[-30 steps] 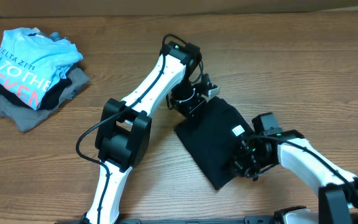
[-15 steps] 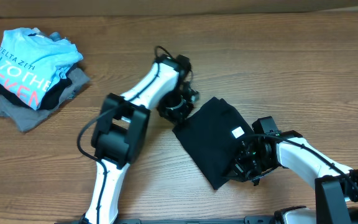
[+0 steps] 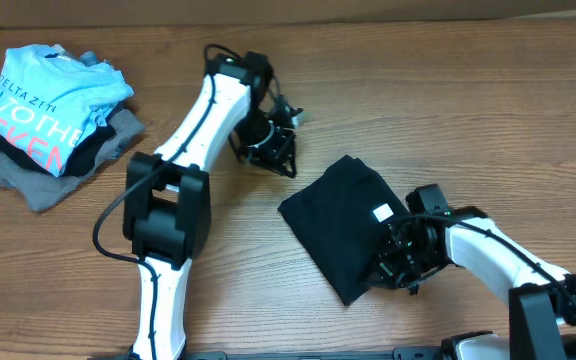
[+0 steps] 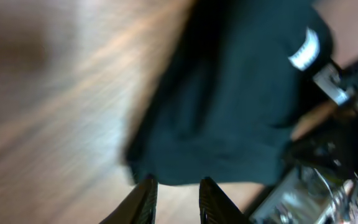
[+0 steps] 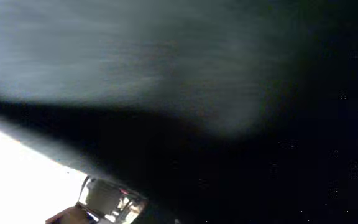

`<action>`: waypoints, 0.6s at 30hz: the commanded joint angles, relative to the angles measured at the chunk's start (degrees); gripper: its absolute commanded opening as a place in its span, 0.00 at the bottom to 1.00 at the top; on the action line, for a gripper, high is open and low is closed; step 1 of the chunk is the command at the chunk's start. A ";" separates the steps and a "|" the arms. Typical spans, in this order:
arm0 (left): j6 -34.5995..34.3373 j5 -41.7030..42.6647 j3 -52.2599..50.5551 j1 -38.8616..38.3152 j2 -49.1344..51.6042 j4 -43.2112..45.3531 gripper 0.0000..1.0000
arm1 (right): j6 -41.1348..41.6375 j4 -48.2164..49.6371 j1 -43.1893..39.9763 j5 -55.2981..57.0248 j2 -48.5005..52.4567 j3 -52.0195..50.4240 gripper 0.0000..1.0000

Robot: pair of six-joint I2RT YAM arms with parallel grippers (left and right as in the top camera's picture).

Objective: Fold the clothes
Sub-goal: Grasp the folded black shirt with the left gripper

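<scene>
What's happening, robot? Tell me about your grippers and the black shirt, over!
Left gripper open, off the black shirt. Right gripper at the shirt's edge, grip hidden. Shirt lies folded. Nothing in the way; clothes pile far off.

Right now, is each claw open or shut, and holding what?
Left gripper: open, holding nothing, apart from the black garment.
Right gripper: at the garment's edge; cannot be told.

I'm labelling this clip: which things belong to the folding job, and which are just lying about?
Job: black garment; right claw at its edge; left claw, off the cloth.
Lying about: clothes pile, blue shirt on top, untouched, off to one side.
</scene>
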 commanded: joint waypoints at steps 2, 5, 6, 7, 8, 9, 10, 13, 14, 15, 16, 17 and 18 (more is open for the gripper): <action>2.32 2.67 1.09 -1.11 -3.08 -1.40 0.31 | -6.45 -1.86 -0.42 5.40 -6.12 9.38 0.11; 2.08 1.38 1.14 -1.09 -3.19 0.66 0.48 | -6.34 -3.19 -0.44 9.60 -8.26 14.19 0.11; 2.08 1.53 1.11 -1.01 -3.19 1.64 0.54 | -5.55 -3.63 -0.44 10.62 -8.48 15.39 0.11; 2.08 1.44 1.09 -1.01 -3.17 2.84 0.60 | -3.87 -4.22 -0.44 11.26 -8.50 16.02 0.11; 2.19 1.14 1.03 -1.01 -3.15 3.63 0.66 | -1.84 -4.44 -0.42 11.28 -8.48 16.06 0.10; 2.19 0.48 1.01 -1.03 -3.15 4.28 0.69 | -0.13 -4.85 -0.42 11.28 -8.44 15.85 0.09; 2.19 -0.28 1.01 -1.25 -3.06 4.74 0.71 | 1.20 -5.29 -0.42 11.23 -8.28 15.50 0.07; 3.45 -0.72 0.96 -1.95 -2.49 5.62 0.74 | 1.86 -6.40 -0.31 11.30 -7.41 14.27 0.07; 3.87 -0.72 0.94 -2.29 -2.08 5.92 0.75 | 1.86 -6.64 -0.28 11.28 -6.93 13.68 0.07; 4.26 -0.92 0.96 -2.71 -1.44 6.23 0.75 | 1.88 -6.69 -0.28 11.28 -6.29 12.79 0.07; 4.24 -1.68 0.96 -3.06 -0.85 6.64 0.76 | 1.92 -6.49 -0.28 11.23 -5.64 11.80 0.07; 4.22 -2.93 0.96 -3.28 -0.02 7.15 0.76 | 2.14 -6.21 -0.31 11.23 -4.96 10.73 0.07; 4.22 -4.02 0.96 -3.48 0.72 7.52 0.77 | 2.64 -5.97 -0.33 11.19 -4.15 9.62 0.07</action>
